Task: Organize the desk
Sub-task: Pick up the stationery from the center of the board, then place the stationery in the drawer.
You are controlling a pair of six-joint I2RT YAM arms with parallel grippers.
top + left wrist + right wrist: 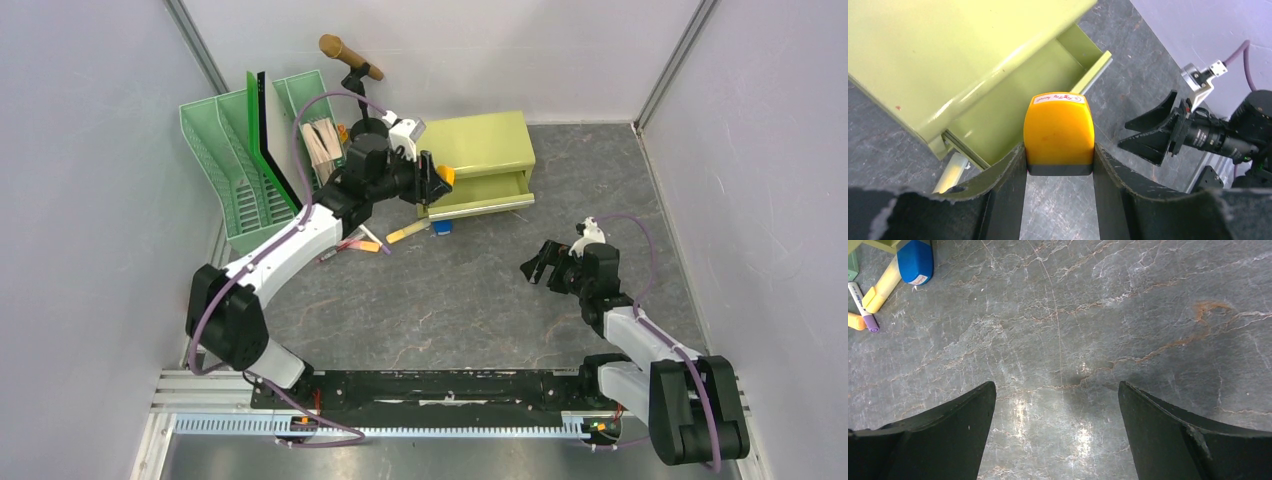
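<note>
Left wrist view: pinching an orange block (pixel 1058 127) in the left gripper (pixel 1059 152) near the open drawer (pixel 1013 105) of the cabinet (pixel 948 45), at the far side of the desk (pixel 1148 65). Stowing step, seemingly; next, lowering into the drawer and releasing. Holding the right gripper (pixel 1058 395) spread, empty, above the desk

the dark grey, pale-veined desk (pixel 450 310) carries a yellow-green cabinet (pixel 490 145) at the back, its lower drawer (pixel 480 192) pulled open, and a green file rack (pixel 225 170) in the left rear corner. just in front of the cabinet lie a blue block (pixel 443 227), a yellow highlighter (pixel 408 232) and a purple-capped marker (pixel 862 307), close together.
</note>
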